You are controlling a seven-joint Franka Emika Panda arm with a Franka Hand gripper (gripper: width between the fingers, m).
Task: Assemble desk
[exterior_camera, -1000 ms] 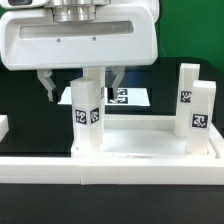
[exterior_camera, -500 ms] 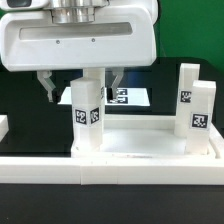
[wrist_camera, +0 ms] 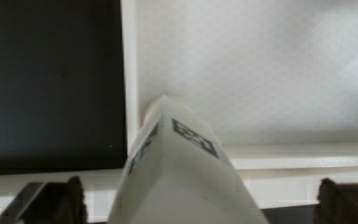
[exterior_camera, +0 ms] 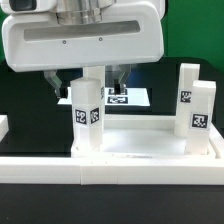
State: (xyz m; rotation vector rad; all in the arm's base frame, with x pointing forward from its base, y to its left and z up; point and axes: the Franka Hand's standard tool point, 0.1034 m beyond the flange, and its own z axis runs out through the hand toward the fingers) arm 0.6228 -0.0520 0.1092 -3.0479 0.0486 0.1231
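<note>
A white square leg (exterior_camera: 88, 116) with black-and-white tags stands upright at the near left corner of the white rimmed tabletop slab (exterior_camera: 150, 142). My gripper (exterior_camera: 84, 82) hangs just above it, open, with one finger on either side of the leg's top and not touching it. In the wrist view the leg (wrist_camera: 179, 150) rises between the two dark fingertips (wrist_camera: 51, 200), with gaps on both sides, over the tabletop (wrist_camera: 265, 70); the gripper (wrist_camera: 197, 204) is open there too. Two more tagged legs (exterior_camera: 188, 95) (exterior_camera: 203, 108) stand at the slab's right end.
The marker board (exterior_camera: 128, 97) lies on the black table behind the slab. A long white border bar (exterior_camera: 110, 177) runs along the front. Another white piece (exterior_camera: 3, 126) shows at the exterior view's left edge.
My gripper has shifted slightly towards the exterior view's right over the leg. The leg and the other parts have not moved.
</note>
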